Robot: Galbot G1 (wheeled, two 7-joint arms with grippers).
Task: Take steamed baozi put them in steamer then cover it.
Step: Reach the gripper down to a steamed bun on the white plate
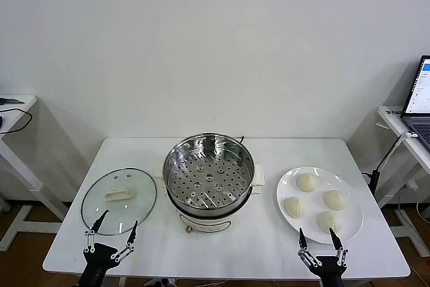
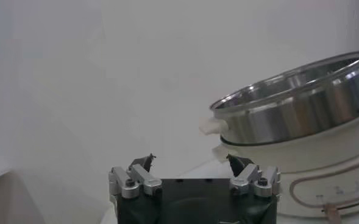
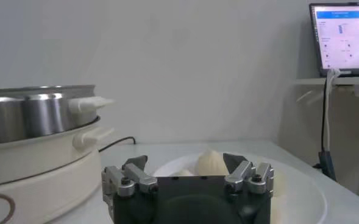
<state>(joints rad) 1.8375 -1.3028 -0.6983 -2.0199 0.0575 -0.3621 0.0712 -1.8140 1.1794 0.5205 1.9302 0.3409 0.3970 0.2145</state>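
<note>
A: How many of each thing on the tabletop (image 1: 269, 152)?

B: Four steamed baozi (image 1: 307, 181), all on one white plate (image 1: 352, 221) at the steamer's three o'clock. One steamer (image 1: 209, 174), mid-tabletop. One cover (image 1: 119, 201), lying flat at the steamer's nine o'clock, just beside its base.

A: How are the buns laid out?

B: In a loose diamond: one at twelve o'clock on the plate, one at nine, one at three, one at six. They sit apart from one another, pleated tops facing up.

A: Which way does the cover's handle run?

B: It is oblong, and in the head view its long axis runs roughly nine to three, tilted slightly. The glass faces up.

A: And the steamer?

B: Upright and open, one perforated tray visible inside, with side handles at nine and three.

A: The arms?

B: The left end effector (image 1: 112, 232) sits at the near edge, at the cover's six o'clock, its fingers spread apart and holding nothing. The right end effector (image 1: 318, 238) sits at the plate's six o'clock, fingers likewise apart and empty. The right wrist view shows a bun between its fingertips farther off, untouched.
</note>
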